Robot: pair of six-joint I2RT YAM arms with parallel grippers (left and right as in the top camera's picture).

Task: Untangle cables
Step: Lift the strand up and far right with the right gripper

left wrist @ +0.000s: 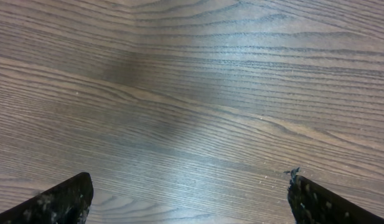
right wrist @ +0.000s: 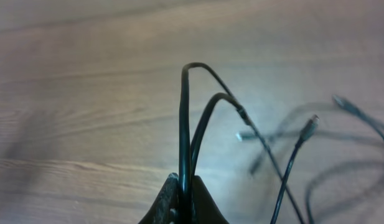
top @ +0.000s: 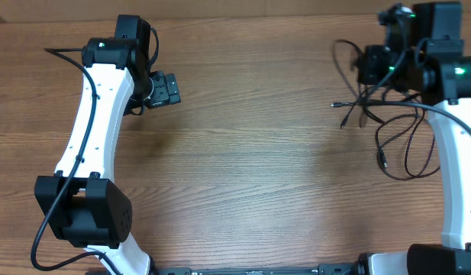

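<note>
The cables [top: 395, 134] are thin black cords lying tangled at the far right of the table, with small plugs [top: 336, 104] pointing left. My right gripper [top: 362, 66] hangs above them, shut on a black cable [right wrist: 184, 143]. That cable rises from between the fingers and bends over to the right. A second strand [right wrist: 207, 118] arches beside it, and loose plug ends [right wrist: 312, 122] lie on the wood beyond. My left gripper [top: 174, 90] is far off at the upper left. In the left wrist view this gripper [left wrist: 190, 200] stands open over bare wood, holding nothing.
The brown wooden table [top: 250, 153] stretches between the two arms. The white left arm [top: 94, 114] runs from its base at the lower left. The white right arm [top: 453, 168] runs along the right edge, with its own thicker black wire beside it.
</note>
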